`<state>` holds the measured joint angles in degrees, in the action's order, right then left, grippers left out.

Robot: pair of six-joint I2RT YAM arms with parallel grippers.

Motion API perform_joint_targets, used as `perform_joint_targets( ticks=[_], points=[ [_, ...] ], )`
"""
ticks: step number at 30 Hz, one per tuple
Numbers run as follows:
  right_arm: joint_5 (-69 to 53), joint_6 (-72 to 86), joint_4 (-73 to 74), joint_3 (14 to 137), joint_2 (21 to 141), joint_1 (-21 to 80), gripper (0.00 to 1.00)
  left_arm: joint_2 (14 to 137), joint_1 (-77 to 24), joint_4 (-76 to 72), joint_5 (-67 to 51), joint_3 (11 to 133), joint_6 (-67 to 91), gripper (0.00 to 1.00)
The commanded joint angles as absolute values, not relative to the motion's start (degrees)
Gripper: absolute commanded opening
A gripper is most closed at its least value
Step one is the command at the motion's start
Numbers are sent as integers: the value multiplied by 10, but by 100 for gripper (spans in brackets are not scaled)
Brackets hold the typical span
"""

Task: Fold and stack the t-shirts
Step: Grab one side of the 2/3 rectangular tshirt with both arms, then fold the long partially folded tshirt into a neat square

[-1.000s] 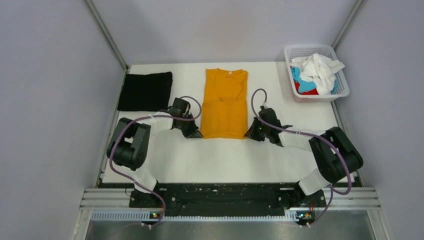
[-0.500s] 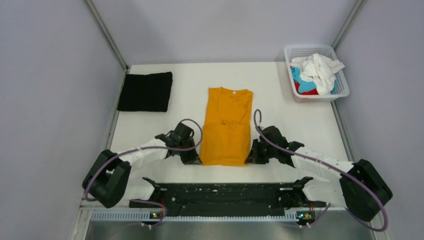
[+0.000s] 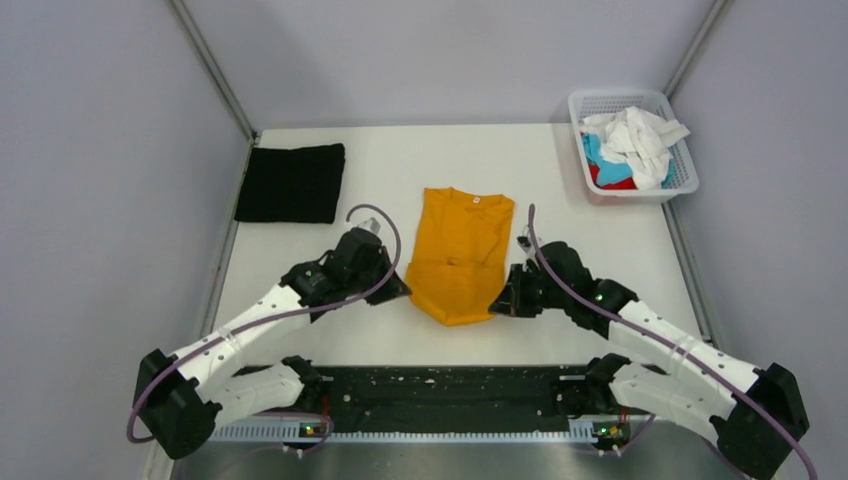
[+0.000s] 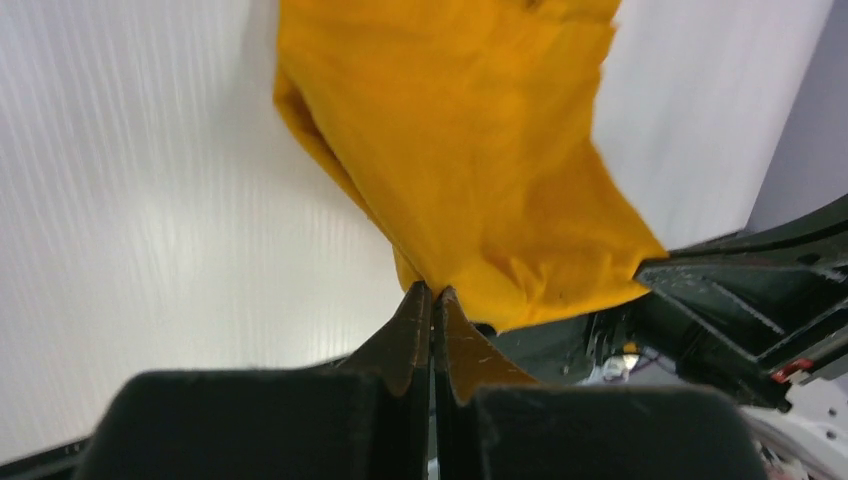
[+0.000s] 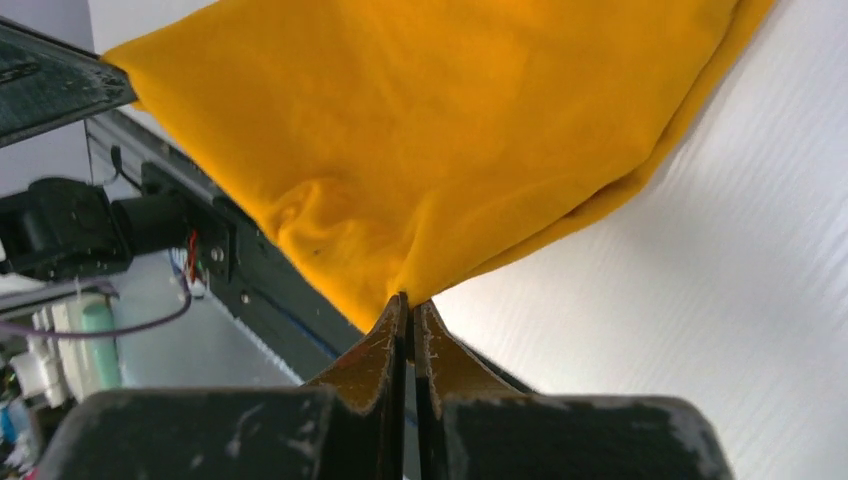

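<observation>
- At the middle of the worktop (image 3: pixel 380 160), the mustard-orange t-shirt (image 3: pixel 462 255) lies with its collar toward the far side. Its near hem is raised and sags between my tools.
- My left tool (image 4: pixel 432 290) is pinched tight on the hem's left corner, and my right tool (image 5: pixel 405 300) on the right corner.
- Bare worktop flanks the shirt, and the near rail (image 3: pixel 450 385) sits close below the hem.
- The folded black t-shirt (image 3: pixel 292 183) rests at the far left edge, well apart. The basket (image 3: pixel 585 105) of shirts sits at the far right corner.
- Since a second ago, the shirt has slid nearer, freeing room beyond the collar.
</observation>
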<state>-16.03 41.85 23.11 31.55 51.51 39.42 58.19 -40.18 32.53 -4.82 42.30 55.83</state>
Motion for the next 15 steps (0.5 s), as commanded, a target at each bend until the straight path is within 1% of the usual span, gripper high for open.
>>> perform_joint_targets(
  ticks=[1,4,7,9,12,15],
  points=[
    [-87,353,231,380,525,355,0,628,-388,279,38,532,480,0],
    [-71,333,218,418,542,311,0,682,-360,270,24,607,428,0],
    [-43,329,191,449,559,295,0,732,-326,269,12,669,400,0],
    [-42,324,181,469,580,281,0,765,-303,262,3,697,389,0],
    [-44,314,173,496,619,254,0,825,-268,250,-49,738,379,0],
    [-53,296,169,527,659,216,0,879,-252,244,-60,787,362,0]
  ],
)
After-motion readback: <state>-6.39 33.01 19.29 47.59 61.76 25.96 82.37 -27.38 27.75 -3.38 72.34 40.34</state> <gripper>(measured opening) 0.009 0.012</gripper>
